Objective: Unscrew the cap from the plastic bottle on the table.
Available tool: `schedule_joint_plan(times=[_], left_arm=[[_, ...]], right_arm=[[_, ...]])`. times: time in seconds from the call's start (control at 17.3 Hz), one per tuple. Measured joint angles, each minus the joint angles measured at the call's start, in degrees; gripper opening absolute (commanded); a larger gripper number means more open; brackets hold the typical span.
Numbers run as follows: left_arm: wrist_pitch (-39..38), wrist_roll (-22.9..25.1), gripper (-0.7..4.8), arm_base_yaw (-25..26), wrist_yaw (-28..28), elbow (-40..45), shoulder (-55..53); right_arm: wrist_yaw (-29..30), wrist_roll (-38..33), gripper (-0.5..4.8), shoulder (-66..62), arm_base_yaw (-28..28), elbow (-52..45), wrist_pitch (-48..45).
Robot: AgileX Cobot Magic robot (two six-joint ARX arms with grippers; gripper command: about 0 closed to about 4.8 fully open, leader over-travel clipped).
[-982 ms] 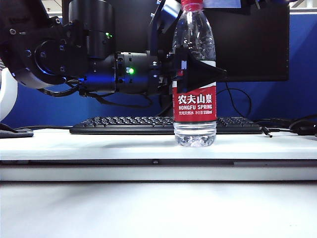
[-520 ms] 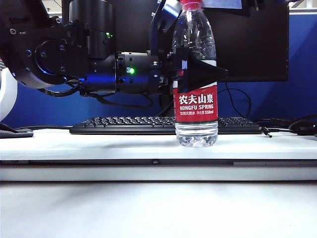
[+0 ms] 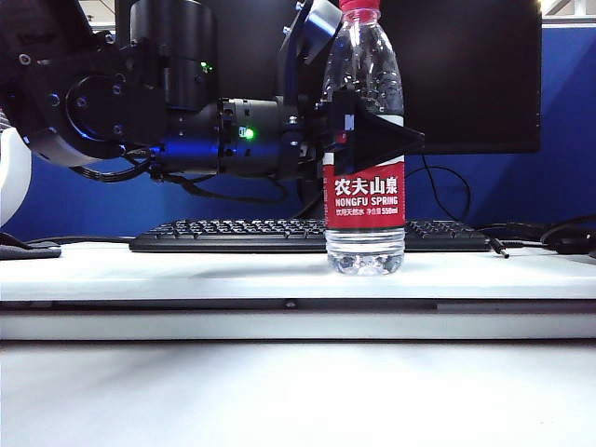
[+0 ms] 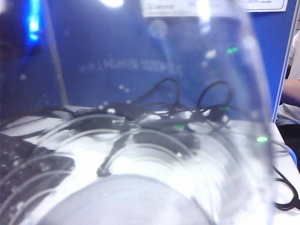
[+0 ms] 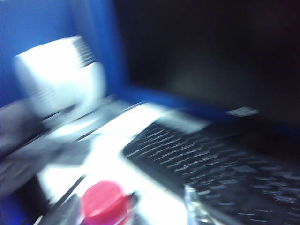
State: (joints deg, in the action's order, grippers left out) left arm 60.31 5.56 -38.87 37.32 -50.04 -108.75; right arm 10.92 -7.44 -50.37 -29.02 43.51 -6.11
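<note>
One plastic bottle (image 3: 365,186) stands on the bench (image 3: 186,270) before the keyboard (image 3: 233,236), clamped mid-body by the left gripper (image 3: 358,140). Above its cap (image 5: 103,202), the right gripper is partly open. A regrasp off-centre could tip the bottle.

The left arm (image 3: 140,102) is glossy black, built of round housings with small screws, a lit green lamp (image 3: 248,134), blue glints and black cables
</note>
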Motion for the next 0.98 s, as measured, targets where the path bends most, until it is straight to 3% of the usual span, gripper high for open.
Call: schedule_joint_plan(times=[0.12,0.17,0.29,0.46,0.58,0.87,0.98], left_arm=[[0.00,0.00,2.95,0.00,0.00,0.00,0.00],[0.00,0.00,2.95,0.00,0.00,0.00,0.00],[-0.02,-0.02,2.95,-0.02,0.02,0.00,0.00],[-0.02,0.00,2.95,0.00,0.02,0.00,0.00],[-0.02,-0.17,2.95,-0.02,0.02,0.00,0.00],[-0.04,-0.24,2.95,0.00,0.02,0.00,-0.02],[-0.02,-0.24,2.95,0.00,0.02,0.00,-0.02]], right_arm=[[-23.10,0.20,3.48,2.23,-10.51,-0.02,0.44],[-30.14,0.42,3.78,2.10,-14.58,-0.07,0.20],[-47.41,3.08,3.78,-0.70,-27.76,-1.81,-5.25],[-62.86,6.54,3.78,-9.84,-34.29,-2.40,-17.79],[-63.67,7.13,3.77,-14.56,-34.21,-2.40,-23.76],[-63.39,7.30,3.54,-17.51,-33.48,-2.40,-27.39],[-63.41,6.82,2.77,-18.40,-32.70,-2.40,-27.50]])
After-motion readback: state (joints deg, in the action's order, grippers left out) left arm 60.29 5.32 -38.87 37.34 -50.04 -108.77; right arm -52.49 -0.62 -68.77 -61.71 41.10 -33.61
